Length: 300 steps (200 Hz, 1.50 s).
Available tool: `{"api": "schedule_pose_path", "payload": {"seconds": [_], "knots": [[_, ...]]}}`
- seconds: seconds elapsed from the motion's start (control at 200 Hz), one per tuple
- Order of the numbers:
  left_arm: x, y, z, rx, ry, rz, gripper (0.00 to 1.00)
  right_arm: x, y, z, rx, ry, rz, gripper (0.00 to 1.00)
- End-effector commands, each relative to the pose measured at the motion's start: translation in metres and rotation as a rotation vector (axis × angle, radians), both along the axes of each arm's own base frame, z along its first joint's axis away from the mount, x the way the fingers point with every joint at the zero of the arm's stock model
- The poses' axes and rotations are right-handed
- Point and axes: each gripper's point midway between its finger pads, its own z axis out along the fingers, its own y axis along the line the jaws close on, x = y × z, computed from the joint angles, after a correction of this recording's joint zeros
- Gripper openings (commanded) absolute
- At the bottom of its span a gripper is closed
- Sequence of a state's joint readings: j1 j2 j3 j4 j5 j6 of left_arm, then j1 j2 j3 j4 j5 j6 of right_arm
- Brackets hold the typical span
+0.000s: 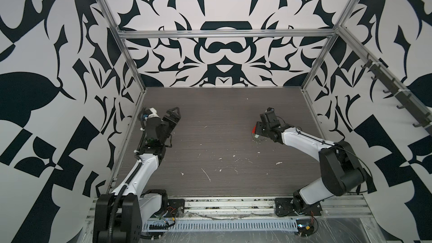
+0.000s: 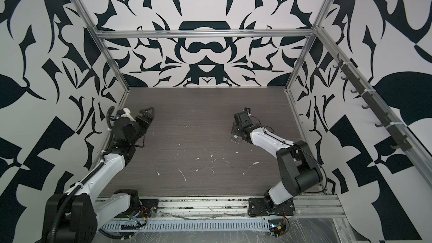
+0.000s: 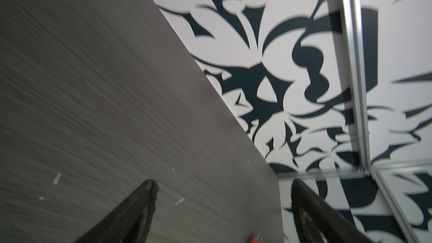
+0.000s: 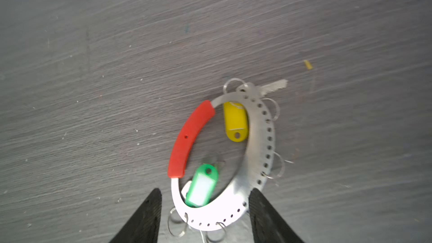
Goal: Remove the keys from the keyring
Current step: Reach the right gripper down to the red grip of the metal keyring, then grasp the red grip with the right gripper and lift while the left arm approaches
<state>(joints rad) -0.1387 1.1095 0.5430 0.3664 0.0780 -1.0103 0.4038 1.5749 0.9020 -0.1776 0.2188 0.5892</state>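
The keyring (image 4: pixel 258 141), a flat grey metal hoop with a red sleeve (image 4: pixel 189 141), lies flat on the dark table. Inside the hoop lie a yellow tag (image 4: pixel 235 122) and a green tag (image 4: pixel 202 188). One silver key (image 4: pixel 273 86) sticks out past the far arc; the green tag hides most of the other key. My right gripper (image 4: pixel 205 192) is open and still above the hoop's near arc. In a top view the red sleeve (image 1: pixel 254 128) and a pale piece peek out beside that gripper (image 1: pixel 256 133). My left gripper (image 3: pixel 224 183) (image 1: pixel 174 113) hangs open and empty at the table's left.
Several small split rings (image 4: pixel 272 108) hang from the hoop's holes. White scuffs (image 1: pixel 207 175) dot the table. Aluminium frame posts (image 1: pixel 131 66) and patterned walls close in three sides. A rack of dark hooks (image 1: pixel 397 94) runs along the right wall.
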Motion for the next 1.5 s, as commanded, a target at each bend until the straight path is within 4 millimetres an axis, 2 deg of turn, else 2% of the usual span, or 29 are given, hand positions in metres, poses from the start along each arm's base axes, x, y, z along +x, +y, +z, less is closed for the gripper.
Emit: {"api": "schedule_pose_path", "payload": {"seconds": [0.0, 0.13, 0.255, 0.37, 0.69, 0.935, 1.01, 1.26, 1.495], "knots": [[-0.009, -0.037, -0.011, 0.056, 0.030, -0.125, 0.95, 0.015, 0.000, 0.013, -0.022, -0.037, -0.069, 0.62], [-0.015, -0.056, -0.034, 0.106, 0.087, -0.179, 0.98, 0.025, 0.002, 0.003, -0.054, -0.015, -0.111, 0.62], [-0.017, -0.062, -0.054, 0.096, 0.143, -0.206, 0.97, 0.030, 0.002, -0.011, -0.087, 0.029, -0.147, 0.58], [-0.018, -0.066, -0.062, 0.092, 0.165, -0.229, 0.95, 0.035, 0.007, -0.021, -0.096, 0.053, -0.151, 0.55], [-0.021, -0.070, -0.048, 0.090, 0.107, -0.262, 0.95, 0.047, 0.013, -0.034, -0.133, 0.088, -0.169, 0.51], [-0.023, -0.072, -0.047, 0.092, 0.103, -0.272, 0.94, 0.049, 0.016, -0.051, -0.157, 0.142, -0.164, 0.40], [-0.023, -0.071, -0.047, 0.091, 0.103, -0.273, 0.94, 0.049, 0.019, -0.053, -0.141, 0.146, -0.155, 0.32], [-0.026, -0.073, -0.043, 0.087, 0.097, -0.284, 0.94, 0.049, 0.032, -0.045, -0.081, 0.126, -0.084, 0.15], [-0.032, -0.077, -0.039, 0.061, 0.096, -0.309, 0.95, 0.044, 0.041, -0.008, 0.003, 0.001, 0.017, 0.09]]}}
